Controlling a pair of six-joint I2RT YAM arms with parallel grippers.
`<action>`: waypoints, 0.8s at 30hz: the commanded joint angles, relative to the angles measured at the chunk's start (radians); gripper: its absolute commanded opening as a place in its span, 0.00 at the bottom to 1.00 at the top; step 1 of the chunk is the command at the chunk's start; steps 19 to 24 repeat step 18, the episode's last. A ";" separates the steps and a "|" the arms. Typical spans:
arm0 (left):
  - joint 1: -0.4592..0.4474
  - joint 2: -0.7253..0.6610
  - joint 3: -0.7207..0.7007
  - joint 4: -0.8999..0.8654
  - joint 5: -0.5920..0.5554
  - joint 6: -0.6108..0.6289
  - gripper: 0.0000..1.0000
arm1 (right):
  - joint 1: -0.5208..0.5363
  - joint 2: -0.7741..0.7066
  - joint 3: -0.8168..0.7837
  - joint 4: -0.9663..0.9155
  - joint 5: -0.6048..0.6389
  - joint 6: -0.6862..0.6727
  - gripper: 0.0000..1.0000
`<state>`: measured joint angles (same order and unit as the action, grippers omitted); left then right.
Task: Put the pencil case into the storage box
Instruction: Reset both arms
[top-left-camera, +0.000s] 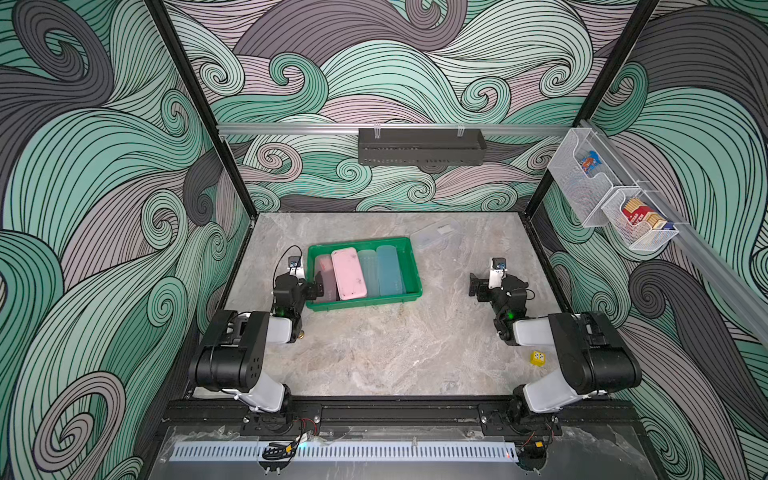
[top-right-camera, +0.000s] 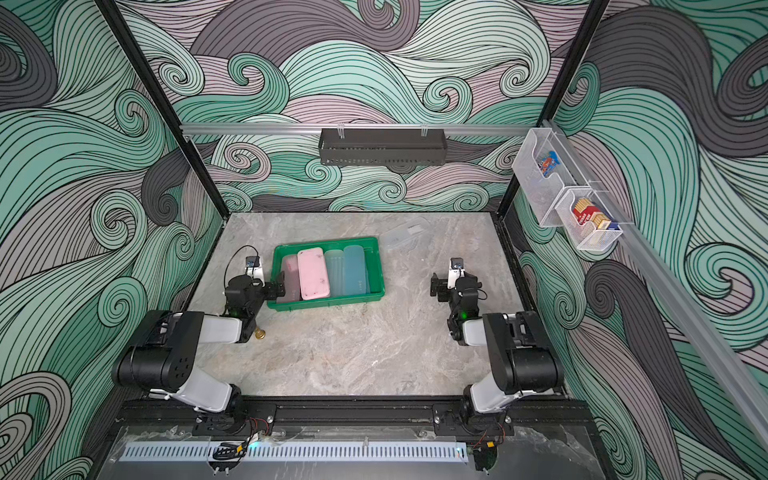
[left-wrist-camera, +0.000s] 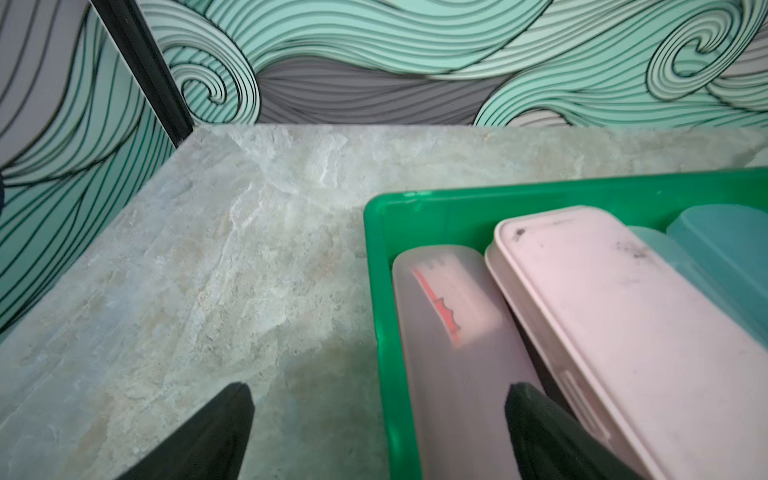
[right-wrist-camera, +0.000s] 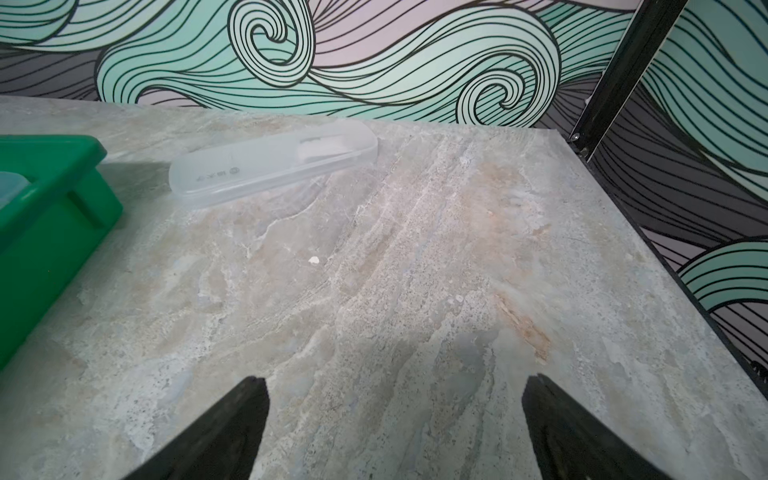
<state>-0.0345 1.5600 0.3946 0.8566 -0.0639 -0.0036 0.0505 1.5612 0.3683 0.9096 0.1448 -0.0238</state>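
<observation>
Counting four pencil cases (top-left-camera: 349, 274) in one storage box (top-left-camera: 365, 304), one clear pencil case (top-left-camera: 436, 235) outside; left gripper (top-left-camera: 319, 286), right gripper (top-left-camera: 473, 285) both spread, empty.

The left gripper (left-wrist-camera: 380, 390), jaws spread, is straddling the rim of the shallow bright green plastic tray (left-wrist-camera: 457, 195), where a frosted pinkish translucent pencil case (left-wrist-camera: 449, 332) is lying beside an opaque pale pink rectangular case (left-wrist-camera: 623, 324), which seems to be overlapping it.

Both top views look steeply down from above the near edge of the table (top-left-camera: 374, 353) — nearly alike. Each wrist camera sits low and close, facing the back wall (left-wrist-camera: 374, 83); both catch the storage box (left-wrist-camera: 380, 291).
</observation>
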 joint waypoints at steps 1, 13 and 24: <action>0.006 -0.034 0.055 -0.128 -0.007 -0.025 0.99 | 0.002 0.000 0.003 0.047 -0.013 -0.013 0.99; 0.004 0.017 0.000 0.062 0.004 0.009 0.99 | -0.005 0.004 0.015 0.025 -0.028 -0.010 0.99; 0.004 0.019 0.003 0.060 0.004 0.007 0.99 | -0.004 0.000 0.008 0.037 -0.027 -0.010 0.99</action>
